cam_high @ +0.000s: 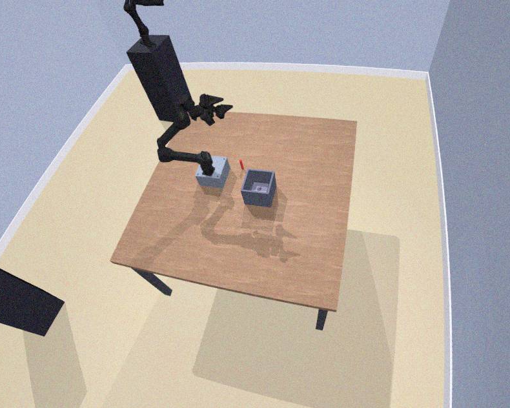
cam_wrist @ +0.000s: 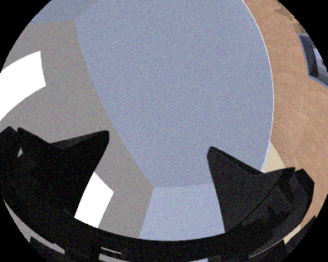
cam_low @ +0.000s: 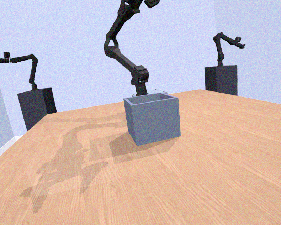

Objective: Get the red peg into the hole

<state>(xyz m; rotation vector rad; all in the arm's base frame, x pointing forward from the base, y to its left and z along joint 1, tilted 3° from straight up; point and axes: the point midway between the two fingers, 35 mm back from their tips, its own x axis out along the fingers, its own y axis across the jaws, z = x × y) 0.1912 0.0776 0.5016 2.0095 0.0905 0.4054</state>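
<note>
Peg not yet picked up: jaws of the gripper [cam_high: 227,110] [cam_wrist: 159,151] released, raised at upper centre of the top view; red peg [cam_high: 241,164] near the open box [cam_high: 258,199] [cam_low: 156,122] [cam_wrist: 308,62] at centre, requiring, in my judgement, descent and alignment.

Wooden table [cam_high: 308,184] [cam_low: 208,169] [cam_wrist: 296,112]: red peg [cam_high: 241,164], open box [cam_high: 259,197] [cam_low: 156,121] [cam_wrist: 306,54], pale base block [cam_high: 222,168] [cam_low: 163,93].

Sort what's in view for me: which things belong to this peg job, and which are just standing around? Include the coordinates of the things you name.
Part of the job:
- red peg [cam_high: 241,164]
- open blue-grey box [cam_high: 257,199] [cam_low: 156,122] [cam_wrist: 310,58]
- pale plate with a hole [cam_high: 264,189], inside it
- black gripper [cam_high: 227,104] [cam_wrist: 159,144], open

Standing around:
- dark rectangular pedestals [cam_high: 159,83] [cam_low: 36,106]
- black arms on them [cam_low: 33,70]
</note>
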